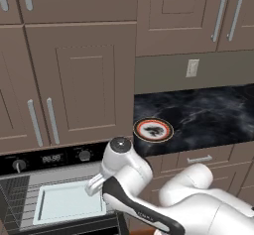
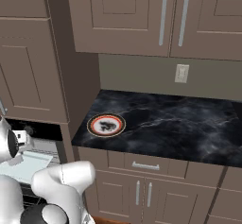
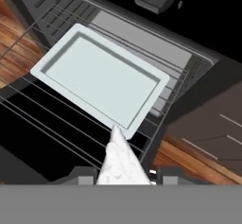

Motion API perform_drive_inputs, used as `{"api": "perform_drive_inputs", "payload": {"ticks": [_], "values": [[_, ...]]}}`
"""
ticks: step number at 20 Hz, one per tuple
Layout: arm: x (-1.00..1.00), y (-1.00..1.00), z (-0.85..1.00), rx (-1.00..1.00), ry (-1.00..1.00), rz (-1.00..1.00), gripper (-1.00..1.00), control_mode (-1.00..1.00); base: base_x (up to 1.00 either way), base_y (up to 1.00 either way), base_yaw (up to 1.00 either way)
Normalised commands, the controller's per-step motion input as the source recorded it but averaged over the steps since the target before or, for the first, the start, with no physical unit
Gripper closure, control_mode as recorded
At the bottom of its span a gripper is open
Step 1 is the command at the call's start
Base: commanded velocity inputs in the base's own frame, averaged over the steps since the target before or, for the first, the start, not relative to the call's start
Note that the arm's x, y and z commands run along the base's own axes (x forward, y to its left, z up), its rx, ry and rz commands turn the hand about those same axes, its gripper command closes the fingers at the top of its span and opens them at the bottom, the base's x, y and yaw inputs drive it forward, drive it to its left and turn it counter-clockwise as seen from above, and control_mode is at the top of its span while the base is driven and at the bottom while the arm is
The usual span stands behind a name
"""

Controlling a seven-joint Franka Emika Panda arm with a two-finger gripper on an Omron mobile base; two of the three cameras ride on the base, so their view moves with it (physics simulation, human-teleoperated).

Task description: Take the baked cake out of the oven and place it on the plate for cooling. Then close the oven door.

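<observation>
Cake (image 3: 120, 159), a pale wedge, sits clenched between my claw (image 3: 124, 180) fingers above the open oven's (image 1: 20, 199) emptied tray (image 3: 99, 79); still ahead: setting it on the plate (image 1: 153, 129) at right, closing the door

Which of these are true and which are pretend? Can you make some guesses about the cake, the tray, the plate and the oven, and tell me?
1. The cake is sitting on the plate. False: it is between the gripper fingers, above the oven rack.
2. The plate is on the dark counter. True.
3. The tray has nothing on it. True.
4. The oven is shut. False: it is open, and the rack and tray can be seen inside.
5. The plate is blue. False: it has a red-orange ring and a white centre.
</observation>
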Motion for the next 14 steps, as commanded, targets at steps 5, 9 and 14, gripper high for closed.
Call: {"api": "perform_drive_inputs", "payload": {"ticks": [5, 9, 14], "values": [[0.0, -0.41, 0.36, 0.0, 0.03, -0.14, 1.0, -1.0, 0.0, 0.0, 0.0], [-0.01, -0.43, 0.31, 0.0, 0.07, -0.12, 1.0, -1.0, 0.0, 0.0, 0.0], [0.0, -0.49, 0.23, 0.0, 0.1, -0.09, 1.0, -1.0, 0.0, 0.0, 0.0]]}}
